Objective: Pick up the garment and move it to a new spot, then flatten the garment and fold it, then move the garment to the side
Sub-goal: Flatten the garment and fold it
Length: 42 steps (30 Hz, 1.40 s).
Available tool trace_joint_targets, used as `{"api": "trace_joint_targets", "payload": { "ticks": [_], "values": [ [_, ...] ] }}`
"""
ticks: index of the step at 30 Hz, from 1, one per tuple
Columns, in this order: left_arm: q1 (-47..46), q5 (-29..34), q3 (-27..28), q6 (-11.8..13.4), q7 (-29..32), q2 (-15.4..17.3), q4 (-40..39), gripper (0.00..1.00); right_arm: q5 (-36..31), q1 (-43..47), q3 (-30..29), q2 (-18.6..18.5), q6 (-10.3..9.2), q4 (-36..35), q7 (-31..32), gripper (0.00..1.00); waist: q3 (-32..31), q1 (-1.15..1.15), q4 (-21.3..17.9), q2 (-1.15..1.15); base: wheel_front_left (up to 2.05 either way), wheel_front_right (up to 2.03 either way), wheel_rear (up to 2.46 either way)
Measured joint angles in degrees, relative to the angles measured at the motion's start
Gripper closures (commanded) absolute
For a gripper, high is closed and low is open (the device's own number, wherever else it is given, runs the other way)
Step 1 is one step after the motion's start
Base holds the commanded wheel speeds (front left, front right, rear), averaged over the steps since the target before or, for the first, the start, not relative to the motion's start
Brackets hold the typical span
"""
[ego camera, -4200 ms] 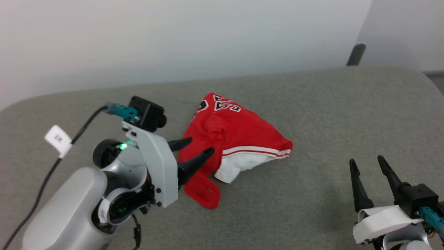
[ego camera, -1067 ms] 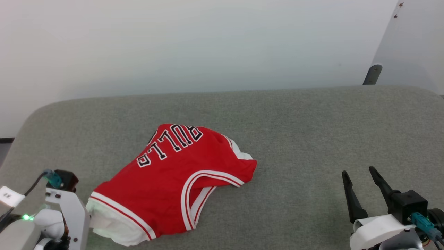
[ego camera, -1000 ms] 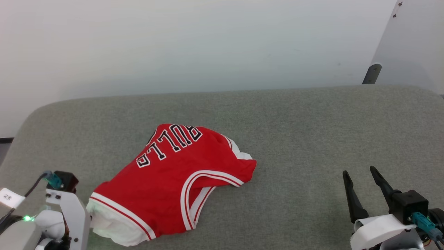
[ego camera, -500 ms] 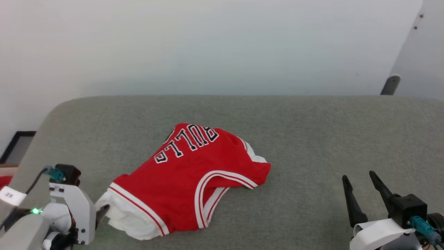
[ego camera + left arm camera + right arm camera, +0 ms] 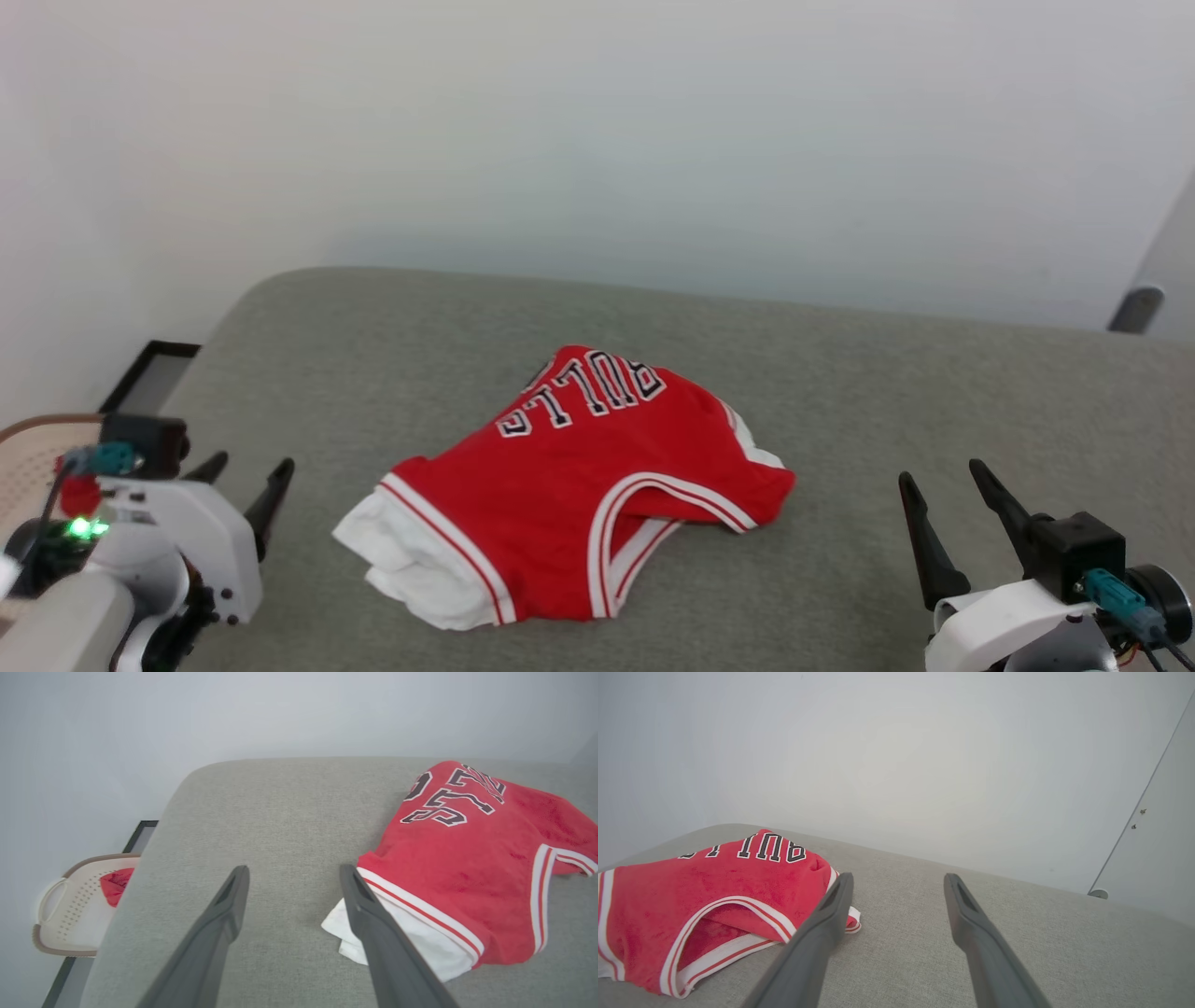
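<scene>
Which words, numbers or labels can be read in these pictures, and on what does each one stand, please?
"BULLS": black, white-outlined letters, upside down in the head view, on the red garment.
In the left wrist view its characters are folded over and not legible.
No other text can be read.

Before me spreads a grey woven-fabric padded surface (image 5: 887, 392) with rounded corners; on it lies one crumpled red jersey (image 5: 579, 485), white-trimmed, lettering up.
</scene>
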Motion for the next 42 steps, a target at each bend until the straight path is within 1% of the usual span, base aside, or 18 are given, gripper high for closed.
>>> {"api": "trace_joint_targets", "payload": {
  "ticks": [5,9,11,13,15,21,26,33,36,42],
  "values": [
    [5.14,1.42,2.86,4.69,-6.78,2.26,-7.28,0.0,0.55,-0.03,0.18,0.08,0.0,0.62,0.99,0.0,-1.29,0.0,2.55,0.0,0.0,0.0,0.0],
    [10.31,2.02,4.97,8.11,-12.21,3.25,-11.77,0.0,2.05,-0.13,0.21,0.16,0.0,1.49,2.6,0.0,-2.06,0.0,4.44,0.0,0.0,0.0,0.0],
    [12.85,3.23,5.42,8.66,-15.44,4.11,-14.03,0.0,2.3,-0.52,0.13,0.09,0.0,1.75,3.54,0.0,-2.32,0.0,5.29,0.0,0.0,0.0,0.0],
    [15.28,2.74,6.98,10.6,-17.53,4.14,-15.34,0.0,2.49,-1.15,0.1,-0.08,0.0,1.96,4.48,0.0,-2.48,0.0,6.06,0.0,0.0,0.0,0.0],
    [17.89,1.74,8.28,11.83,-19.06,3.86,-16.39,0.0,2.55,-1.54,0.19,-0.45,0.0,2.45,5.94,0.0,-2.56,0.0,6.72,0.0,0.0,0.0,0.0],
    [23.47,0.73,11.22,14.06,-21.84,2.05,-19.57,0.0,3.37,-3.96,-0.59,-1.75,0.0,3.87,9.96,0.0,-2.35,0.0,8.39,0.0,0.0,0.0,0.0],
    [26.09,1.52,13.43,14.79,-22.75,-0.04,-21.76,0.0,4.05,-6.82,-1.83,-2.99,0.0,5.88,13.14,0.0,-1.53,0.0,9.86,0.0,0.0,0.0,0.0],
    [26.98,4.94,15.58,14.3,-23.02,-3.76,-23.86,0.0,6.31,-11.37,-2.32,-4.53,0.0,10.82,18.8,0.0,0.72,0.0,12.14,0.0,0.0,0.0,0.0],
    [26.96,6.41,16.53,13.41,-23.08,-5.95,-24.32,0.0,7.11,-13.32,-2.58,-5.15,0.0,12.55,21.67,0.0,2.01,0.0,13.24,0.0,0.0,0.0,0.0],
    [25.15,9.13,18.3,10.24,-23.12,-11.81,-23.87,0.0,9.17,-18.04,-2.37,-7.53,0.0,15.37,26.54,0.0,5.97,0.0,15.19,0.0,0.0,0.0,0.0]
  ]
}}
